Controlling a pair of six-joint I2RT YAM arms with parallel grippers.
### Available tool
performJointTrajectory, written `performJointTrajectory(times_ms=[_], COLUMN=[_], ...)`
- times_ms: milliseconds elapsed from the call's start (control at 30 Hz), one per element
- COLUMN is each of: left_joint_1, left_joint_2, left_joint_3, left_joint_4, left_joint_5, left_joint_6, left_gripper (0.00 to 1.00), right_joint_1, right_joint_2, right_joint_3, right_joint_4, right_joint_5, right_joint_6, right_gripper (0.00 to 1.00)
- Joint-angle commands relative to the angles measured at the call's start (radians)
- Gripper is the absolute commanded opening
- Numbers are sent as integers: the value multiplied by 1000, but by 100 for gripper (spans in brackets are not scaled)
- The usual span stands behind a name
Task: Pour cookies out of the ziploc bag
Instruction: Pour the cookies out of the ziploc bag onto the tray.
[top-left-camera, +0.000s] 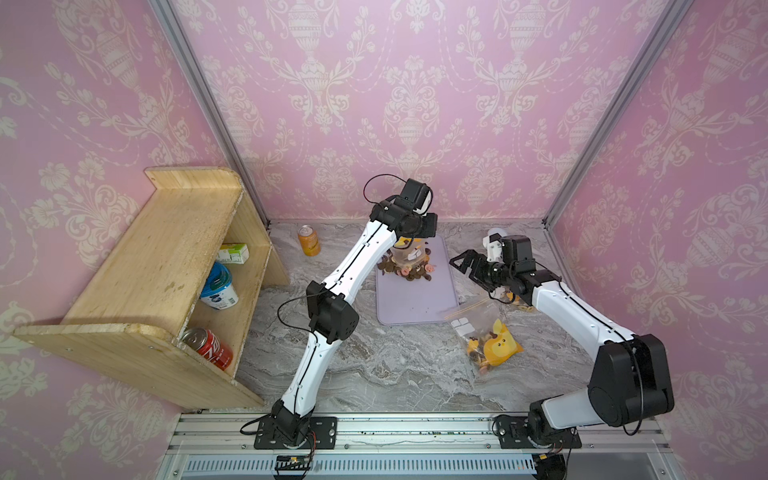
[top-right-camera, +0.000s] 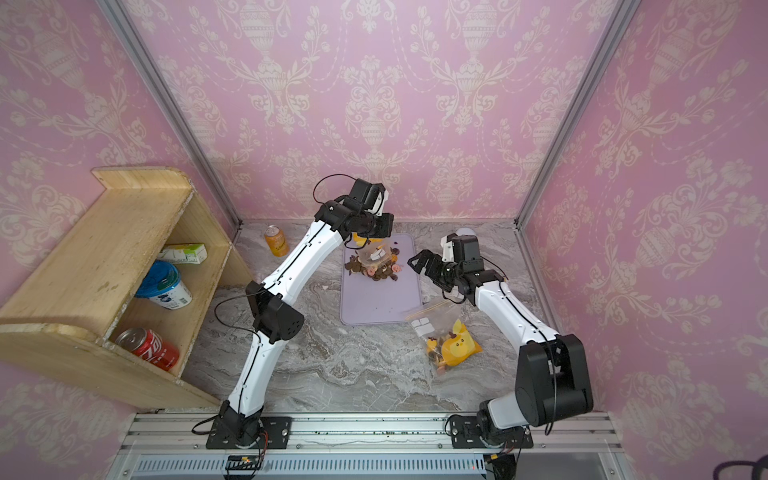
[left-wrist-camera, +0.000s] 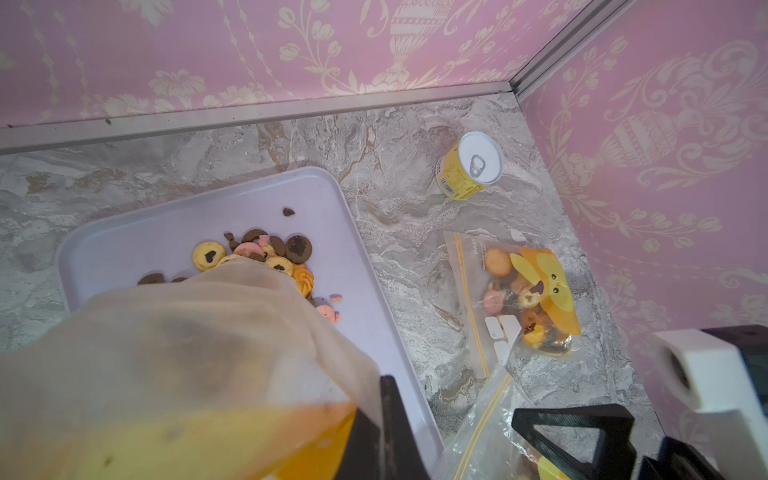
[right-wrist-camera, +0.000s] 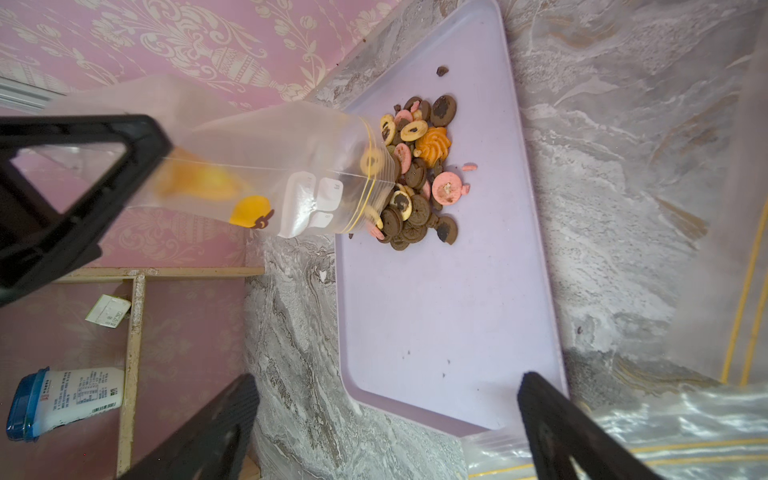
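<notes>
a robot lab booth (home-styled): wallpaper panels (top-left-camera: 415, 104) in aluminium framing (top-left-camera: 206, 104), marble-look tabletop (top-left-camera: 395, 374).

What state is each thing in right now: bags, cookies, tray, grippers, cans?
Held ziploc bag: upside down, mouth open over the lavender tray.
Cookies: piled on the lavender tray, under the bag's mouth.
Left gripper: shut on the bag's bottom end.
Right gripper: open, empty, beside the tray.
Second ziploc bag: flat on the table, cookies inside.
Yellow can: upright, pull tab unopened.
</notes>
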Motion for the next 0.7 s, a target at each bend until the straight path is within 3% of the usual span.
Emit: performJointTrajectory(times_ms=[0,667], left_joint_1=[-8,-7], left_joint_2=[48,-102], left_joint_3=[8,58], left_joint_4=[-24,-73], left_joint_5=[10,-2], left_joint_6=[-4,-3], left_gripper=[0,0], right_joint_1=[-5,-11], right_joint_2=[-42,-102], right_joint_3=[-16,-2], right_joint_4=[-18,-54], right_joint_5=[-9,11], right_joint_6=[-11,-6], right_gripper=[100,100])
